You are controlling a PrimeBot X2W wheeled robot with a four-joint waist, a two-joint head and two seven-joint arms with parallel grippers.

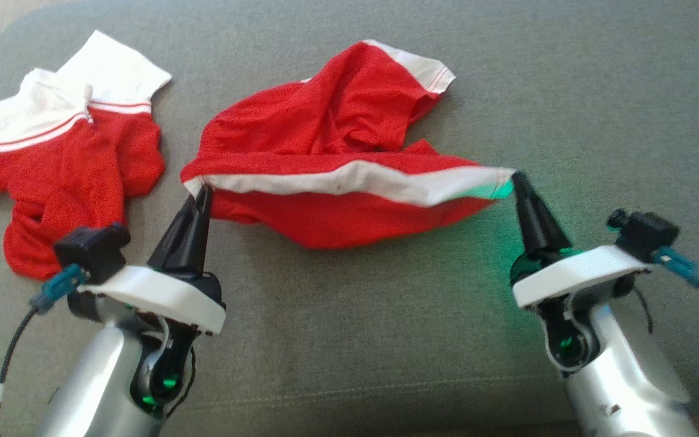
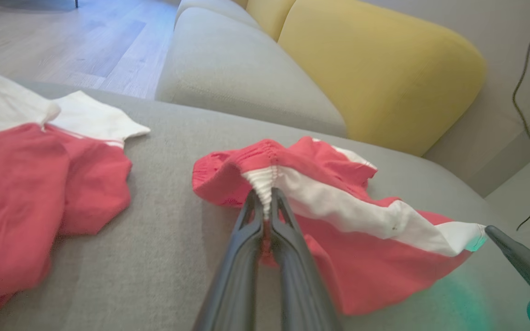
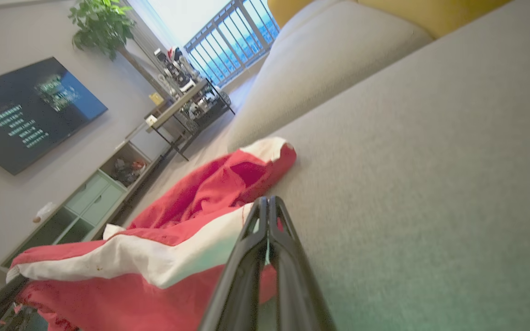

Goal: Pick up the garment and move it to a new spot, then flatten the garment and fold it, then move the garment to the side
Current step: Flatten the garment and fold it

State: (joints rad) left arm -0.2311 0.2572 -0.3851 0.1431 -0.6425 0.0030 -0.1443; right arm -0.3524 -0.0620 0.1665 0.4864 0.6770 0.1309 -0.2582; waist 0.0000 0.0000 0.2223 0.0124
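Two red-and-white pieces lie on the grey sofa seat (image 1: 349, 334). A crumpled heap (image 1: 64, 164) sits far left, and the garment (image 1: 325, 139) is at centre. My left gripper (image 1: 204, 191) is clamped on the left end of its white band, and my right gripper (image 1: 516, 179) is pinched tight on the right end. A yellow backrest (image 2: 375, 69) rises behind, with wood floor (image 2: 62, 41) beyond.

Both pale forearms rise from the lower corners, well apart. The left gripper (image 1: 203, 197) and the right gripper (image 1: 517, 181) point up, leaning slightly inward, each with its jaws pinched together on an opposite end of the garment (image 1: 325, 133).
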